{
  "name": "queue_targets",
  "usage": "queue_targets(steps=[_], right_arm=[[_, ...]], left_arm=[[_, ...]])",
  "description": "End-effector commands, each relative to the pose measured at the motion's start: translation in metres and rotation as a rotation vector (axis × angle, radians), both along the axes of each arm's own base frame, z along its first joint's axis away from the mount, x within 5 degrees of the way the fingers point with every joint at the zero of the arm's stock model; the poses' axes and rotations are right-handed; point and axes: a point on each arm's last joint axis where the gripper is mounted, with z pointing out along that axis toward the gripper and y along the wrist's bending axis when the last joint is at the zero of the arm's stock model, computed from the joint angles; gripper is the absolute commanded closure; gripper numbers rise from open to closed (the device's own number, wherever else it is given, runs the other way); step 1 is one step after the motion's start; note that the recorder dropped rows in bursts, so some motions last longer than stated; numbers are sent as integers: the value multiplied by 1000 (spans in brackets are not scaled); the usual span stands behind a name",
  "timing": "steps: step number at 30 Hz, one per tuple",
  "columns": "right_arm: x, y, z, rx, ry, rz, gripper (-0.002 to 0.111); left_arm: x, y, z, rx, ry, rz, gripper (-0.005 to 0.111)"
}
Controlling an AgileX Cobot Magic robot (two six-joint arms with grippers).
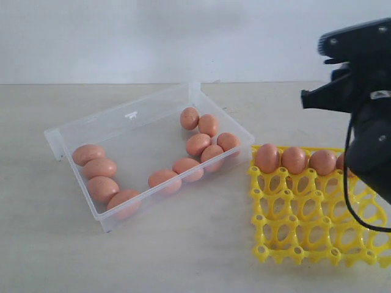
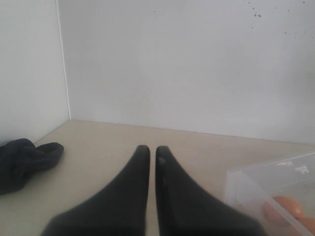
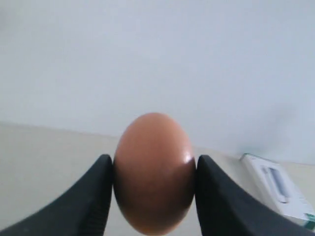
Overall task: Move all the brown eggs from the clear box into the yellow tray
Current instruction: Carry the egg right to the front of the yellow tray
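I'm gripping a brown egg (image 3: 153, 147) in my right claw (image 3: 154, 164), left claw (image 2: 148, 151) closed. At least three are sitting in the yellow tray (image 1: 261, 251), eleven in the clear box (image 1: 140, 143).

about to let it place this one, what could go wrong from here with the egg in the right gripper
The held egg is pinched only at its sides by the right gripper, so it could slip. The yellow tray already holds eggs in its back row; lowering beside them could knock one.
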Motion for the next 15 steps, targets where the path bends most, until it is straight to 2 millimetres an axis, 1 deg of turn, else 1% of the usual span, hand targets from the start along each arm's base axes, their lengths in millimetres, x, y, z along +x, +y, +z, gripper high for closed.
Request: queue_targets(steps=[1, 2, 3, 4, 6, 7, 10, 13, 15], right_arm=[[-6, -20, 23, -2, -227, -23, 108], [-5, -19, 29, 11, -282, 32, 108], [-4, -18, 34, 61, -347, 84, 108], [-3, -17, 43, 106, -426, 173, 108], [-1, -16, 56, 240, -539, 318, 108], [4, -12, 59, 355, -515, 440, 108], [14, -8, 60, 498, -380, 681, 108], [10, 4, 49, 464, -194, 948, 108], [6, 8, 37, 498, -92, 1008, 108]], left_arm=[[-1, 0, 3, 7, -20, 1, 103], [-1, 0, 3, 7, -20, 1, 103], [-1, 0, 3, 7, -20, 1, 103], [-1, 0, 3, 7, -20, 1, 103], [-1, 0, 3, 7, -20, 1, 103], [-1, 0, 3, 7, -20, 1, 103], [-1, 0, 3, 8, -22, 1, 103], [-1, 0, 3, 8, -22, 1, 103], [-1, 0, 3, 8, -22, 1, 103]])
